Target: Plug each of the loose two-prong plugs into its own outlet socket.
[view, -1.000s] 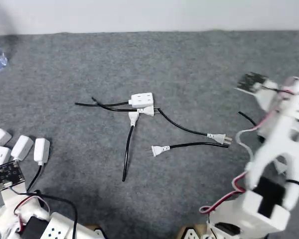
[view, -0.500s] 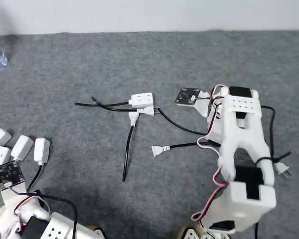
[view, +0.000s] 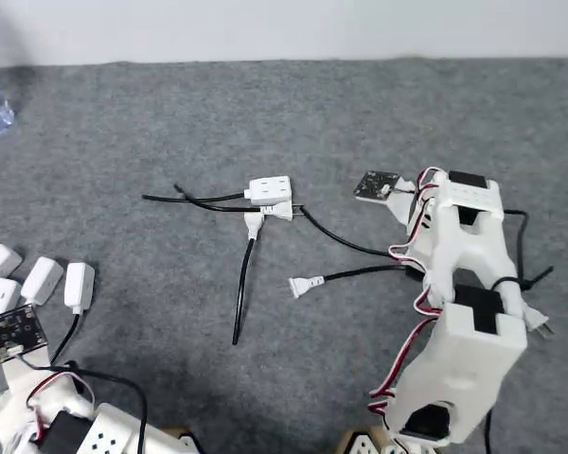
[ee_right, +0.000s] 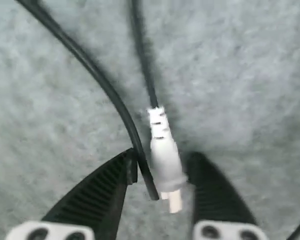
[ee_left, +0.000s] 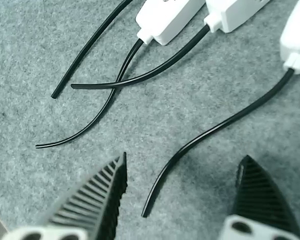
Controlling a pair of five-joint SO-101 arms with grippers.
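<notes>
Roughly at the middle of the grey tabletop (view: 123, 123) lies the white outlet block (view: 270, 189). One white plug (view: 282, 211) and a second plug (view: 254, 224) touch its near side, and their black cables run off to the left and toward the near edge. Whether their prongs sit fully inside the sockets I cannot tell. A loose plug (view: 306, 283) lies apart from the block, closer to the near edge, with its prongs pointing to the left edge.

The right arm (view: 464, 284) stands over the right part of the tabletop. Just beside it, near the right edge, lies a stray plug (view: 540, 324). In the right wrist view the right gripper (ee_right: 162, 162) has its jaws spread. A two-prong plug (ee_right: 160, 137) lies between them on the surface, and a black cable (ee_right: 105, 90) passes between this plug and one finger.

The left gripper (ee_left: 185, 160) is also spread wide and pinches nothing. It hangs over a cable end (ee_left: 200, 135). Near it, at the near left corner, several white blocks (view: 79, 284) with cables lie side by side.
</notes>
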